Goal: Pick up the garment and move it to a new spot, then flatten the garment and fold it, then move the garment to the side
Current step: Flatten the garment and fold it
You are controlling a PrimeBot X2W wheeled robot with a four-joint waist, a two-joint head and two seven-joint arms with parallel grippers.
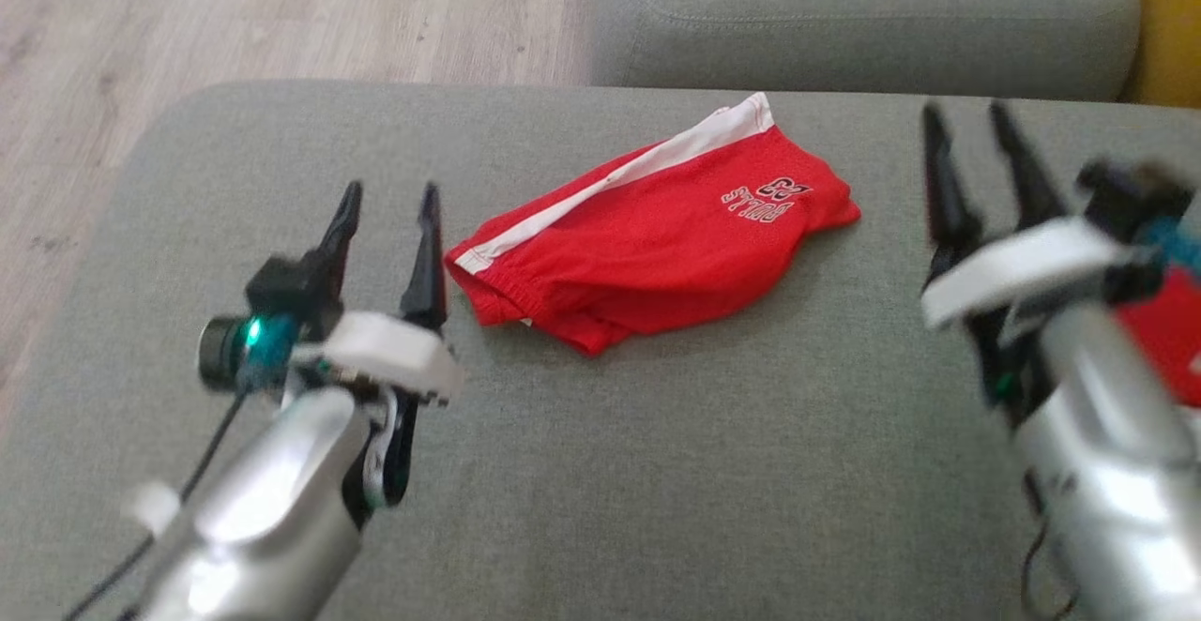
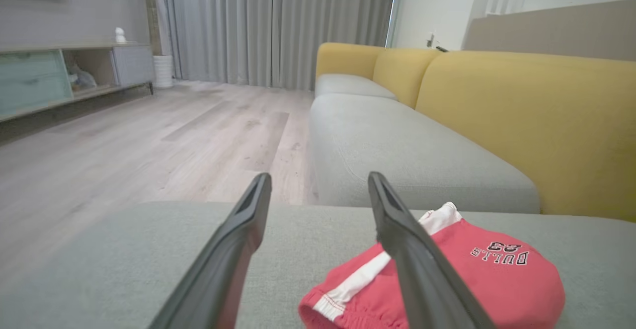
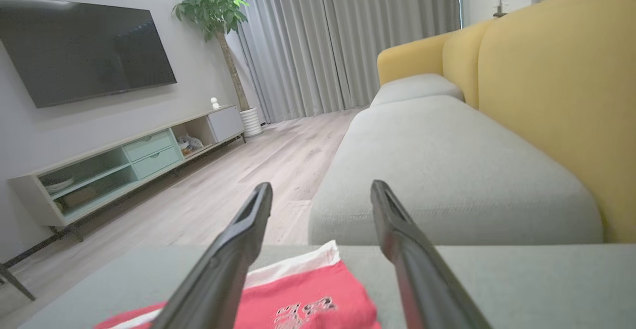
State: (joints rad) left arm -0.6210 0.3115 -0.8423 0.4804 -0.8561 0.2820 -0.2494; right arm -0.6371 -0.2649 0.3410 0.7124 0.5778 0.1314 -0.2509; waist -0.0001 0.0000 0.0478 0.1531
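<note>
The garment (image 1: 657, 232) is a pair of red shorts with a white side stripe and black lettering, lying loosely rumpled on the grey cushion (image 1: 657, 471). My left gripper (image 1: 389, 194) hovers open just left of the waistband end, nothing between its fingers. In the left wrist view the garment (image 2: 492, 279) lies behind the right finger (image 2: 417, 264), showing on both sides of it. My right gripper (image 1: 966, 124) stands open well to the right of the garment, apart from it. In the right wrist view the garment (image 3: 308, 299) lies low between and left of the fingers.
The grey cushion's far edge drops to wooden floor (image 1: 281, 11) on the left. Another grey sofa seat (image 1: 863, 21) lies beyond, with a yellow backrest (image 2: 526, 120) on the right. A TV unit (image 3: 124, 165) and potted plant (image 3: 213, 1) stand across the room.
</note>
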